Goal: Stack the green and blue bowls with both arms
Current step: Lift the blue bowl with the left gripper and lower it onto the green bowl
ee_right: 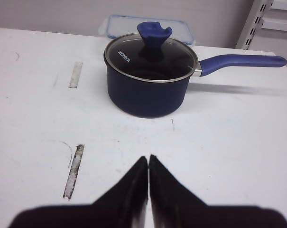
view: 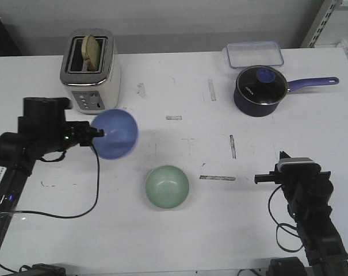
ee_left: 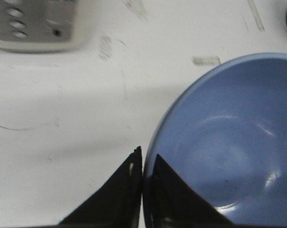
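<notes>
At the left of the front view the left gripper (view: 99, 133) pinches the rim of the blue bowl (view: 115, 134), fingers pressed together on the wall – the left wrist view shows one finger (ee_left: 117, 199) outside and the other inside the rim. The bowl is tipped, its hollow turned toward the camera and its rim plane standing steeply; being round, it shows no long axis. It clears the table (view: 179, 230). Just above it, in the upper left, stands a toaster (view: 90, 72) with a slice of bread (view: 92, 50). Lower centre, the green bowl (view: 167, 187) sits upright on the table, mouth up, apart from the blue one. Upper right – a navy saucepan (view: 260, 90), its handle pointing right, before a clear container (view: 253, 54). Lower right, the right gripper (ee_right: 148, 164) hangs with fingers pressed together on nothing.
</notes>
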